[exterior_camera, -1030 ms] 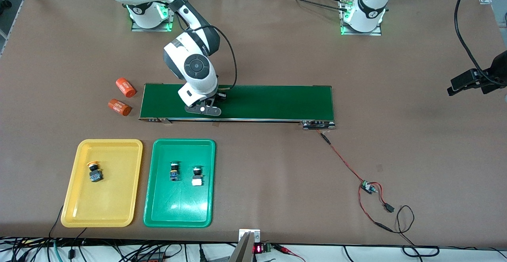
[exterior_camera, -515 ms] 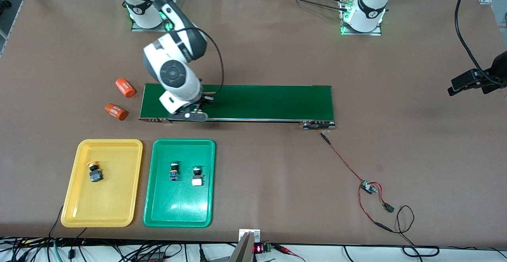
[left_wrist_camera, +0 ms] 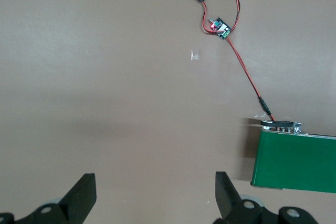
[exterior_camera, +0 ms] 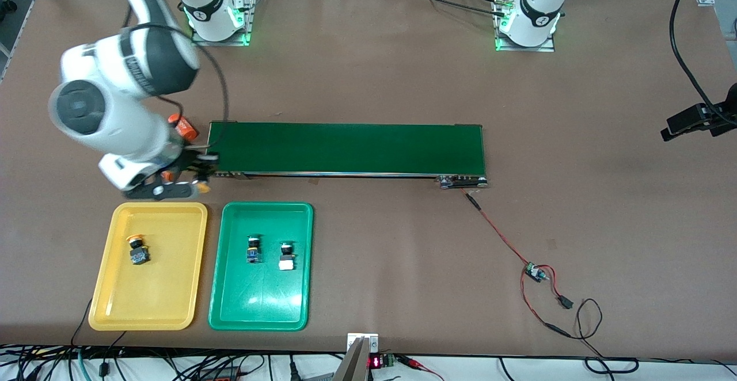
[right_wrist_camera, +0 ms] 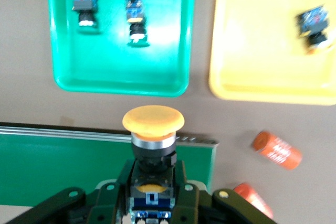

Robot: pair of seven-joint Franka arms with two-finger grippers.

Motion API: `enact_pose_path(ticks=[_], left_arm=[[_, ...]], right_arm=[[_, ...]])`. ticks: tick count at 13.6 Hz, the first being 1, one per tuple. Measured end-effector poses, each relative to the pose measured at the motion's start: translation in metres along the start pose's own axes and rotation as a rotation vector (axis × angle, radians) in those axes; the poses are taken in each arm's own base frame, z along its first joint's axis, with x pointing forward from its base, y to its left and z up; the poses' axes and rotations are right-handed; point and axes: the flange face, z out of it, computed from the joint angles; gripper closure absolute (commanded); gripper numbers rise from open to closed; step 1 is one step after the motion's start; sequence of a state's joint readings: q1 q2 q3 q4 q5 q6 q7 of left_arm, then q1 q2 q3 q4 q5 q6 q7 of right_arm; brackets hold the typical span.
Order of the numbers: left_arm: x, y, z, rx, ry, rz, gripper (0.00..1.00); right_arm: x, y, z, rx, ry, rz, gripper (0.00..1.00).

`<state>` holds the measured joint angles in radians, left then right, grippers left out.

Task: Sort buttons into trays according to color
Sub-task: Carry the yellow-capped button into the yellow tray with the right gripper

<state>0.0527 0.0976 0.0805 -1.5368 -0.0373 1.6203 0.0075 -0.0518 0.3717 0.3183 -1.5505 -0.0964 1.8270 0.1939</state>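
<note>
Right pincer, gripping yellow button, left the belt; left pincer open.

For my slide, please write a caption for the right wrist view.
Right gripper holds a yellow button, with the green tray and yellow tray ahead.

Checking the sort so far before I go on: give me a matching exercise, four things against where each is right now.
1. yellow button
2. green buttons
3. orange cylinders
4. left gripper

A. in the green tray
B. open over bare table
C. held in the shut right gripper
D. on the table by the conveyor belt

Pairs: 1-C, 2-A, 3-D, 4-B
</note>
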Motion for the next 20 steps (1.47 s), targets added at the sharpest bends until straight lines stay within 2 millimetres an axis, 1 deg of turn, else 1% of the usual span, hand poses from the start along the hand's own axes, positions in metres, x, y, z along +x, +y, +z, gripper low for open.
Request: enact_pose_path(ticks=[1,2,4,6,7,8,10,11,12,13,15,16,17,18,20], left_arm=[[0.0,0.0,0.0,0.0,-0.001,0.001,0.0],[0.0,0.0,0.0,0.0,-0.001,0.001,0.0],[0.0,0.001,0.0,0.0,-0.001,0.001,0.0],[0.0,0.001,0.0,0.0,0.001,0.002,0.0],[0.001,0.002,0.0,0.0,0.009,0.003,0.0],[0.003,0.003,-0.002,0.0,0.025,0.005,0.0],[0.008,0.008,-0.006,0.0,0.076,0.013,0.0],[0.01,0.011,-0.008,-0.001,0.093,0.019,0.0],[0.01,0.015,-0.008,-0.001,0.098,0.026,0.0],[0.01,0.019,-0.008,-0.002,0.098,0.032,0.0],[0.01,0.022,-0.008,-0.003,0.096,0.037,0.0],[0.01,0.021,-0.008,-0.002,0.095,0.035,0.0],[0.01,0.018,-0.008,-0.002,0.095,0.032,0.0],[0.01,0.017,-0.008,-0.002,0.095,0.029,0.0],[0.01,0.018,-0.008,-0.002,0.095,0.031,0.0]], right_arm=[[0.011,0.02,0.006,0.006,-0.003,-0.065,0.79],[0.022,0.04,0.022,0.012,-0.016,-0.134,0.79],[0.047,0.082,0.061,0.019,-0.017,-0.256,0.78],[0.065,0.12,0.093,0.029,-0.006,-0.321,0.78],[0.071,0.131,0.104,0.035,0.001,-0.334,0.78],[0.078,0.137,0.111,0.037,0.023,-0.351,0.78],[0.092,0.14,0.125,0.028,0.091,-0.408,0.78],[0.097,0.144,0.135,0.02,0.117,-0.437,0.78],[0.1,0.152,0.146,0.01,0.134,-0.462,0.75],[0.103,0.163,0.159,0.003,0.145,-0.475,0.75],[0.103,0.196,0.192,-0.003,0.153,-0.481,0.75],[0.102,0.213,0.206,-0.005,0.155,-0.484,0.75],[0.1,0.226,0.217,-0.005,0.153,-0.484,0.75],[0.099,0.233,0.223,-0.006,0.15,-0.481,0.75],[0.099,0.234,0.224,-0.007,0.148,-0.481,0.75]])
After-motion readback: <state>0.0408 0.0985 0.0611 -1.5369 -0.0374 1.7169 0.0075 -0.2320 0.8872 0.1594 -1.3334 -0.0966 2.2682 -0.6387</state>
